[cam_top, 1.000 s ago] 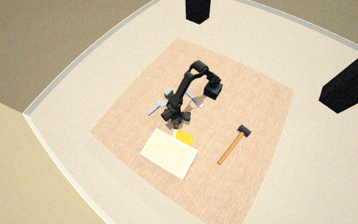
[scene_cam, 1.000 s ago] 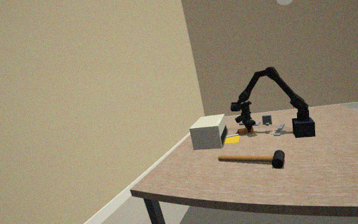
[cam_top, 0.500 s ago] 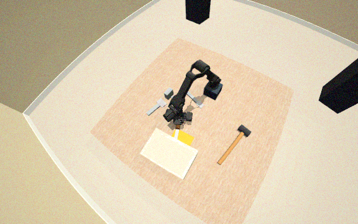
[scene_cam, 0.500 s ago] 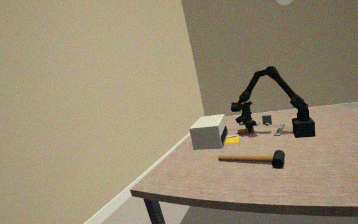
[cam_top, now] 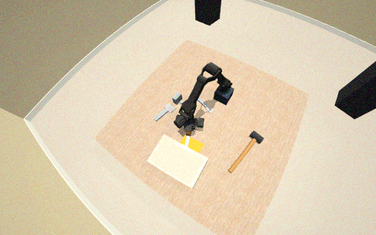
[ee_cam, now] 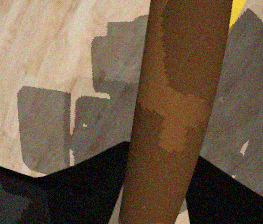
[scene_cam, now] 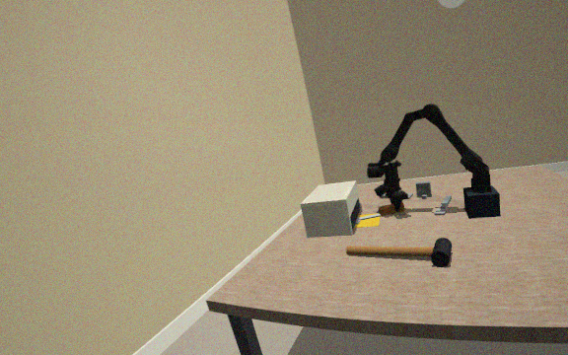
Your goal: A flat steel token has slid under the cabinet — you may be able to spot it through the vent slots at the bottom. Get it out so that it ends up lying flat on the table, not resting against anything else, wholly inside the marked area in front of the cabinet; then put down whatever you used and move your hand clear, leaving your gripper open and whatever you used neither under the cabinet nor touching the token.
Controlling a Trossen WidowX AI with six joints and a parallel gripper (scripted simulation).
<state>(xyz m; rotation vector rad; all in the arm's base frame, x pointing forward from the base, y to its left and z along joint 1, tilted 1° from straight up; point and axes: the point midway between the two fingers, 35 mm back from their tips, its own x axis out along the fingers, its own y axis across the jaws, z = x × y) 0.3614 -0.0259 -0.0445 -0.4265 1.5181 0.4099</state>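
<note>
Currently, gripper (cam_top: 188,130) (scene_cam: 398,208) (ee_cam: 158,153) clamped on a brown handle (cam_top: 188,133) (scene_cam: 388,210) (ee_cam: 174,100), pale blade (cam_top: 187,141) (scene_cam: 369,217) over the yellow area (cam_top: 196,144) (scene_cam: 369,223) (ee_cam: 236,12).

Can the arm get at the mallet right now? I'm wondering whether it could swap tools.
Probably not yet: the gripper is shut on a brown handle. Once freed, nothing seems to block the mallet.

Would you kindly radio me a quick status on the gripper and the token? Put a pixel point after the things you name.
Gripper (cam_top: 188,130) (scene_cam: 398,209) (ee_cam: 158,153) shut on brown handle (cam_top: 188,133) (scene_cam: 387,209) (ee_cam: 182,75). Pale blade (cam_top: 187,141) (scene_cam: 370,217) over yellow area (cam_top: 196,145) (scene_cam: 370,223), reaching cabinet (cam_top: 178,160) (scene_cam: 328,217). Token not visible.
</note>
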